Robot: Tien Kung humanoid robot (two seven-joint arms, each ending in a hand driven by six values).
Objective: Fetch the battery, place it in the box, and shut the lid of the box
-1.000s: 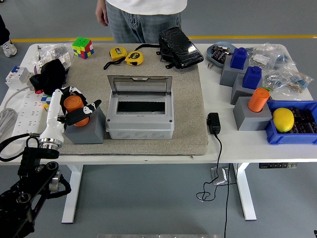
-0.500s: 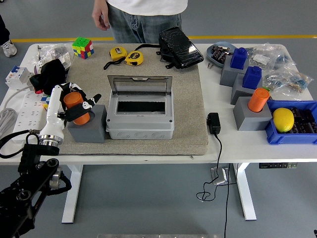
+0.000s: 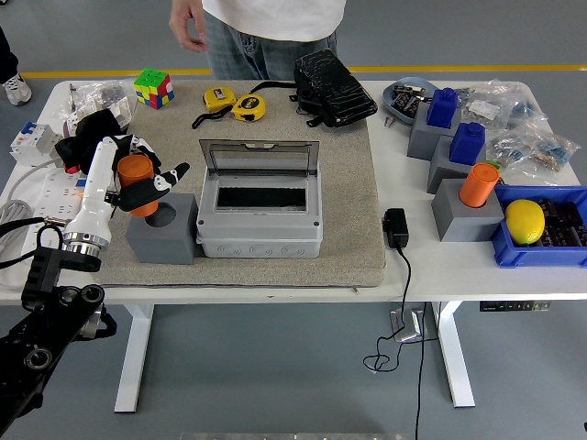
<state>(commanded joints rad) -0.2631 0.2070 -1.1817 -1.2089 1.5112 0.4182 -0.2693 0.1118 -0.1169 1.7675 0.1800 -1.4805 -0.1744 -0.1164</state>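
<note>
Left hand (image 3: 138, 183), fingers wrapped around the orange battery (image 3: 135, 174), has lifted it clear of the grey holder (image 3: 163, 229) since a second ago; the holder's round socket now shows empty, where earlier the battery sat in it. Battery is held upright above the holder's left side, near the desk's (image 3: 417, 266) left edge on the mat (image 3: 348, 211). Box (image 3: 260, 215) stands just right of the holder, lid (image 3: 260, 158) raised, cavity open. Right hand not in view. A person stands at the far edge, hands off the desk. Judgement: fetch step appears done; transfer rightward into the box comes next, lid closing remains.
</note>
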